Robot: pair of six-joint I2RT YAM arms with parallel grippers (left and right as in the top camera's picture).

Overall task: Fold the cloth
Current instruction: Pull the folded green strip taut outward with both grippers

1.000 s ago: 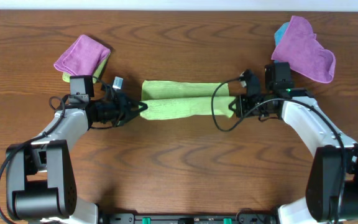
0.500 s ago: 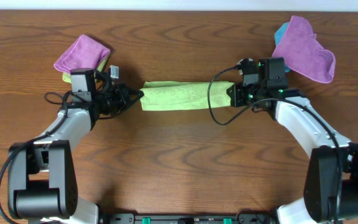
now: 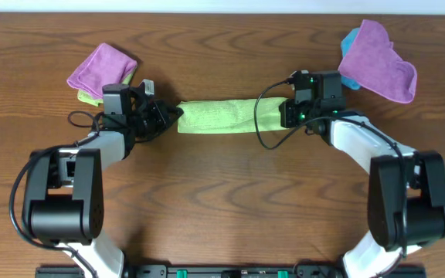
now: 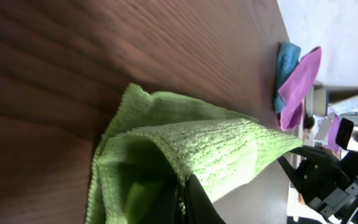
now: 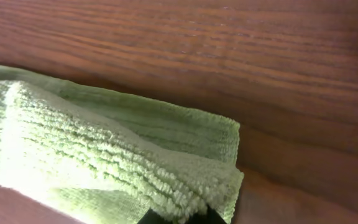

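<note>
The lime-green cloth (image 3: 219,116) lies as a narrow folded strip across the middle of the table, stretched between both grippers. My left gripper (image 3: 174,116) is shut on the strip's left end. In the left wrist view the cloth (image 4: 197,149) bunches up in layers from the shut left gripper (image 4: 182,208). My right gripper (image 3: 283,116) is shut on the right end. The right wrist view shows a thick upper layer of cloth (image 5: 104,155) lifted over a flat lower layer, pinched in the right gripper (image 5: 179,218) at the bottom edge. No white tag shows.
A purple cloth (image 3: 100,66) lies at the back left with a yellow-green edge (image 3: 84,96) showing beneath it. Another purple cloth (image 3: 381,58) lies at the back right over a small blue cloth (image 3: 349,40). The table is dark wood (image 3: 222,193).
Both grippers moved toward the far side, carrying the near edge of the cloth over the far one. Two parallel green bands have become a single narrower strip.
</note>
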